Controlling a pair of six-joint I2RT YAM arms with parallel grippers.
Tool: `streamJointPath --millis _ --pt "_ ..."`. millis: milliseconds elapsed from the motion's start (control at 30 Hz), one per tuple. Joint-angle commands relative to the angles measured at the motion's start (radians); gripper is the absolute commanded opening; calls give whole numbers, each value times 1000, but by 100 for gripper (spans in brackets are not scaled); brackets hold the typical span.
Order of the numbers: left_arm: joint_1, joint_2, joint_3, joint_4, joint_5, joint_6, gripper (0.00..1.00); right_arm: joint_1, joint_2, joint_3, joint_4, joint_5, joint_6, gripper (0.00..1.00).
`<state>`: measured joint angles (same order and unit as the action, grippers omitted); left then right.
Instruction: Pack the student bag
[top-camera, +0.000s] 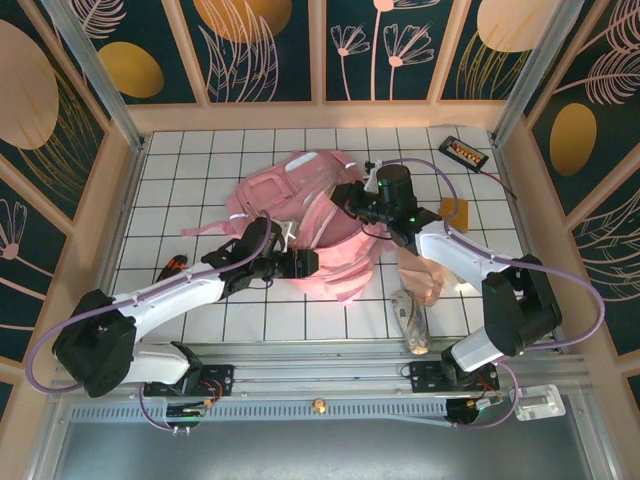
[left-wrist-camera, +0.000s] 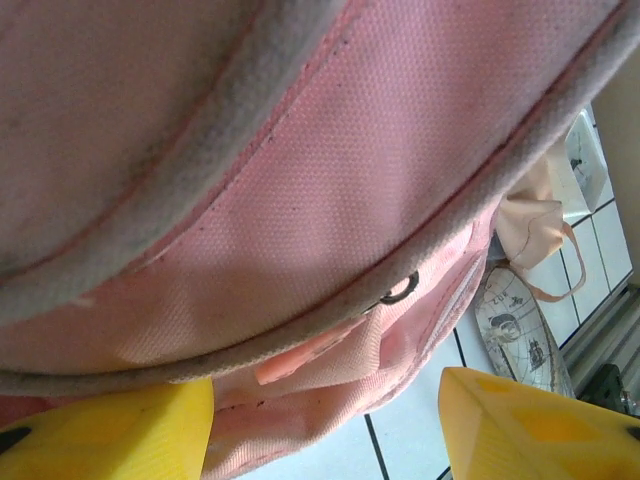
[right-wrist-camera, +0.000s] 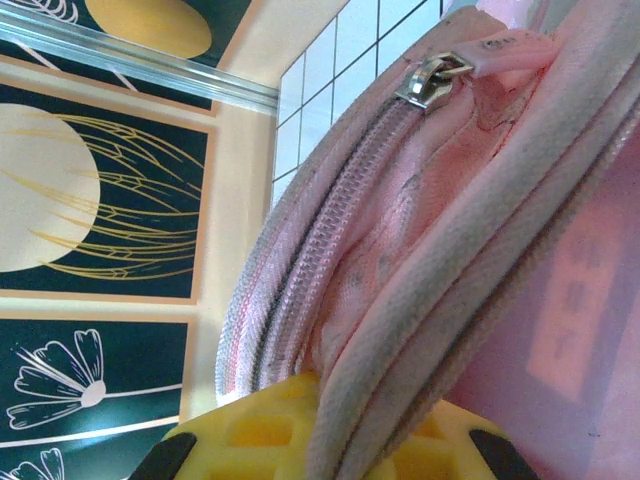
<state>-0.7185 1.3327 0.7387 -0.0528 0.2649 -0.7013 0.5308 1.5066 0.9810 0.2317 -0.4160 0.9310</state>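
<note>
Pink student bag (top-camera: 300, 215) lies slumped mid-table (top-camera: 180, 160) on white tiles, between both arms. Right gripper (right-wrist-camera: 330, 435) pinches the bag's piped rim just below the zipper pull (right-wrist-camera: 432, 78). Left gripper (left-wrist-camera: 325, 430) is spread at the bag's near edge, with bare tile showing in the gap.

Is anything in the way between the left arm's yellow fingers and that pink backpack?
Nothing visible does. The left fingers are open right at the student bag, its lower edge hanging between them.

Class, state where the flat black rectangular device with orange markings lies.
The flat black device lies at the tiled table's far right corner in the top view, beyond the right arm, apart from the pink fabric backpack.
</note>
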Motion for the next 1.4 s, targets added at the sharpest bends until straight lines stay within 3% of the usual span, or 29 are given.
streamJointPath --millis 0,267,600,800,1033,1367 --pt "12 39 49 63 15 18 60 11 -21 35 103 -18 2 0" --pt "12 85 67 106 28 16 59 11 -19 40 100 -17 3 0" --pt "12 77 36 294 132 -87 54 11 -2 40 116 -21 12 0" --pt "11 70 28 276 113 -84 51 11 5 42 124 -26 19 0" --pt "12 96 54 155 17 -22 50 11 -1 48 114 -26 13 0" --pt "11 143 67 163 29 -16 29 11 3 51 110 -21 14 0"
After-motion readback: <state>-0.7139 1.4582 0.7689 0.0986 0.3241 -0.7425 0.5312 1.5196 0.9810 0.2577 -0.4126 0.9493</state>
